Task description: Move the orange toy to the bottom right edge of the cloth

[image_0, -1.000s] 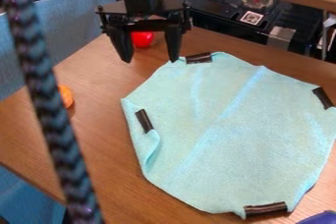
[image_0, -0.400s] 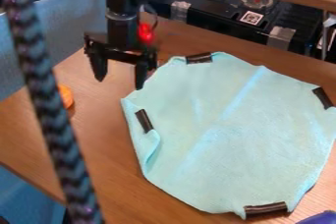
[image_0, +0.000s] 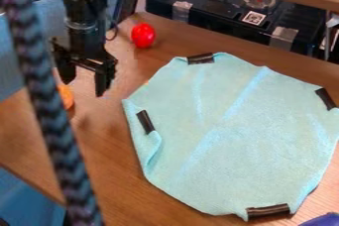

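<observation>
We judged the orange toy to be light, something the arm could lift without strain; whether it was stiff or soft we could not tell by sight, so a moderate squeeze seemed wiser than a hard one; its rounded side might have slipped or rolled under a lopsided pinch, though nothing about it looked fragile. The best hold, we thought, was low around its middle, with one finger on each side and the tips close to the table; the braided cord hid part of it, so we could not be sure of its full width.

What we could see of the toy was a plain, bright orange with a smoothly curved outer side; its whole shape we could not make out. It sat on the wood to the left of the cloth, well apart from it, level with the upper part of its left edge; the bottom right edge, where it was meant to go, lay across the cloth's full spread. The gripper hung left of the cloth too, near the toy and over the table; its two fingers were spread, with nothing pinched between them.
</observation>
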